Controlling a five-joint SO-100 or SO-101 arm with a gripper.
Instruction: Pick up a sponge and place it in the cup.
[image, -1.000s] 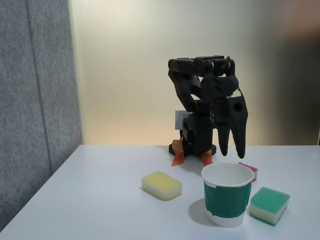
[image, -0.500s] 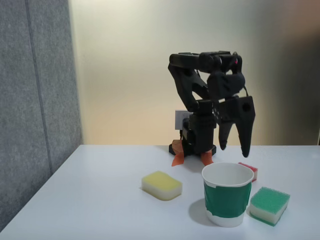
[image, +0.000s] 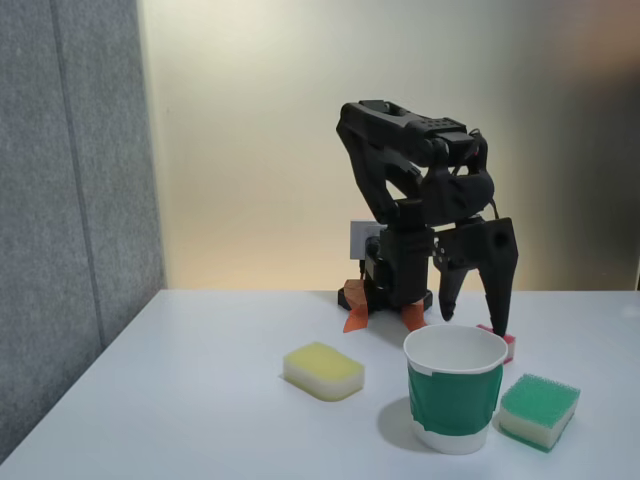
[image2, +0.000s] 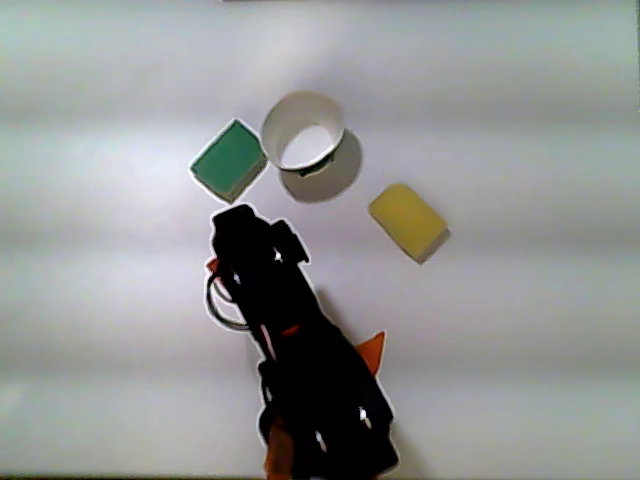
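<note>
Sponge (image: 498, 341) lies on the table (image: 200, 400) behind the cup (image: 455, 400) in the fixed view, to the right of the cup's rim; only a strip of its red-pink top and white side shows past the rim. Gripper (image: 474, 325) hangs over it, fingers pointing down, jaws apart and holding nothing. One fingertip sits at or just above the sponge's top; the other hangs to its left, above the cup's back rim. Contact cannot be confirmed from this angle.

Key relation: sponge is below the jaws and slightly right of their midline in the fixed view, i.e. more under the right finger than centred in the gap. Judgement: gripper needs a small shift right before closing, else one finger lands on top of the sponge instead of beside it.

In the other view, from above, the arm (image2: 300, 370) covers most of the sponge; a sliver of red shows at the arm's left edge, near the green-topped sponge (image2: 228, 160). Long axis cannot be read in either view. Fixed view suggests it runs roughly left-right, but that is a guess.

Clearances:
- Cup is just beside the sponge; risk of the left finger clipping the rim on descent.
- Green-topped sponge sits right of the cup in the fixed view, near but apart.
- Yellow sponge (image: 322, 370) is well apart on the cup's other side.

Step in hand: approach for the pick. Placement not yet begun; cup is upright and empty as far as visible.
</note>
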